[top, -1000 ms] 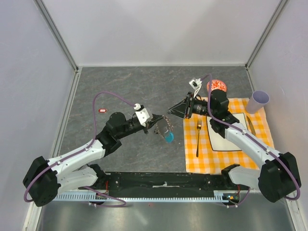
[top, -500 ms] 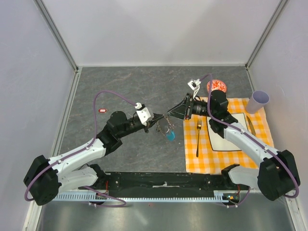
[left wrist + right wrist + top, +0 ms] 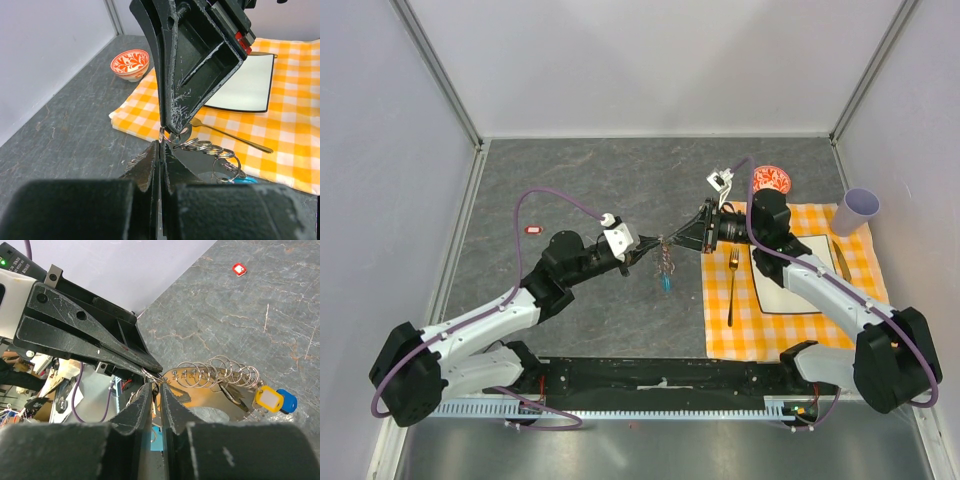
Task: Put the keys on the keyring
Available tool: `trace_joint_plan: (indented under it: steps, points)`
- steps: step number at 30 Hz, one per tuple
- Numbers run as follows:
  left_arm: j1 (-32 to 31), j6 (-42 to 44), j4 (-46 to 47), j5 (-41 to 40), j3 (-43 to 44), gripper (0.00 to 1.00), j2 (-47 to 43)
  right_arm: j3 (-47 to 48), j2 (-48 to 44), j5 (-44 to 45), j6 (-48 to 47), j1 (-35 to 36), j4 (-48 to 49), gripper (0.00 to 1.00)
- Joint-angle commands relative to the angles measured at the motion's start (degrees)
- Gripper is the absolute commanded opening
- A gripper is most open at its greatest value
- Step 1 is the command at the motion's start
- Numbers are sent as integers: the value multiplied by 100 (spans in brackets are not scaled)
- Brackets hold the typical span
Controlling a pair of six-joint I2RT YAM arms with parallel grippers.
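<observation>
- Grey counter [image 3: 580, 180]: keyring [image 3: 665, 265] now pulled up from it, hanging between both arms.
- Left jaws clamped tight on its end ring.
- Right jaws just narrowed, apparently pinching there too.
- Two-point hold: ring can likely be pried open.

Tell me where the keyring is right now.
In the top view, the keyring hangs mid-table between the tips of the left gripper and right gripper, left of the checkered cloth.

Both arms reach inward, fingertips meeting above the table's [image 3: 570, 180] middle.
Left arm [image 3: 490, 325] stretches from the near-left corner, left gripper [image 3: 656, 245] pinched tight on the keyring [image 3: 665, 265]. Right arm [image 3: 830, 295] bends in from the near-right corner, right gripper [image 3: 676, 240] narrowed to a slit.
</observation>
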Motion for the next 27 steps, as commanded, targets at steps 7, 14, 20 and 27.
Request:
trace_joint_plan:
  steps: [7,14,20,27]
  points:
    - [-16,-4,651,126,252,2,20,-126,80,-277,371,3,891,5]
    - [-16,-118,1397,-41,-82,2,-296,-231,36,-137,222,-6,628,0]
    - [-7,-197,1898,-155,-319,2,-524,-258,-69,-5,-77,-6,163,0]
    - [1,-311,2249,64,-425,2,-525,-214,-122,109,-297,-6,-137,0]
